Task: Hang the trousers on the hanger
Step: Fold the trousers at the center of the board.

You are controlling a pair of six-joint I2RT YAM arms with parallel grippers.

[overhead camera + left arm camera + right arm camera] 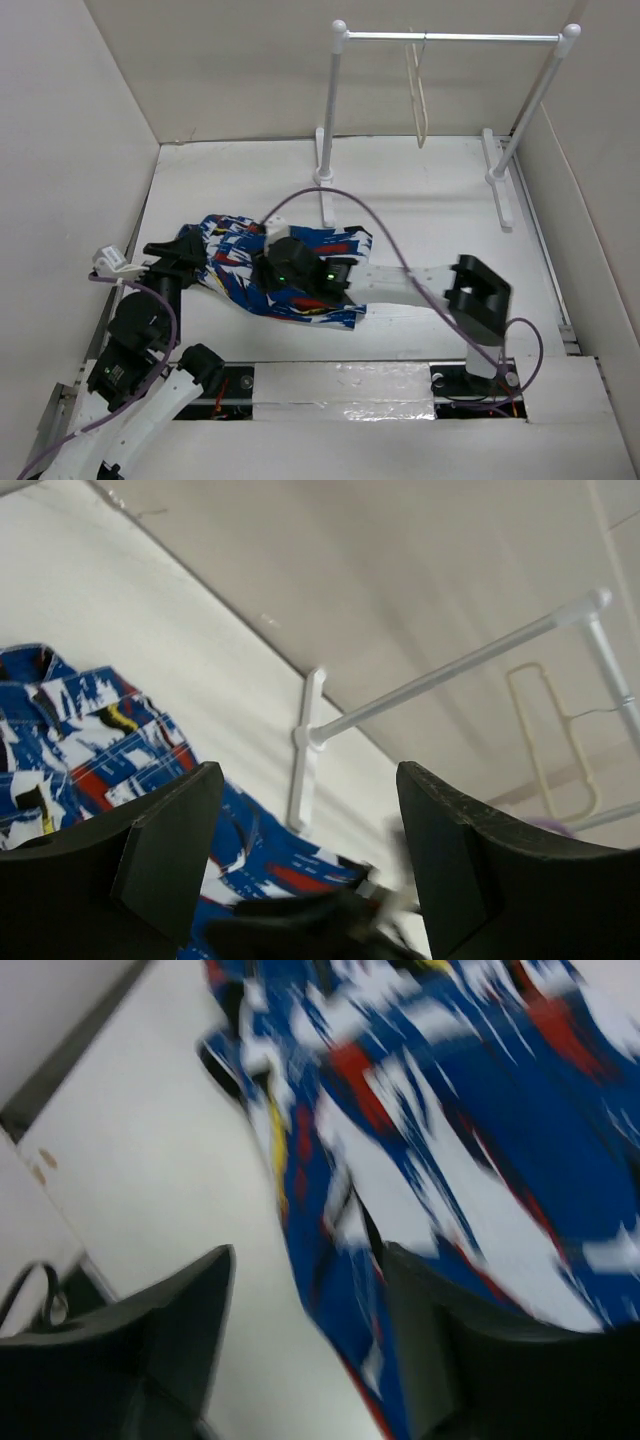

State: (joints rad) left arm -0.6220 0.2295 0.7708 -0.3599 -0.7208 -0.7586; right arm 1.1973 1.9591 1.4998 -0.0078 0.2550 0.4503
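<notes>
A tall white two-post rail stand (450,38) rises well behind the crumpled royal-blue streaked fabric trousers (232,262), long axis left-right; the right gripper (305,1255) gapes empty over their middle, the left gripper (305,775) gapes empty at their left end, and the thin cream triangular hanger (418,95) hangs far behind them.

Soft cloth, hard smooth fittings
I see the trousers (235,265) as soft matt printed cloth, the hanger (418,95) smooth cream plastic, the rail (450,38) smooth white, the table (420,200) matt white
</notes>
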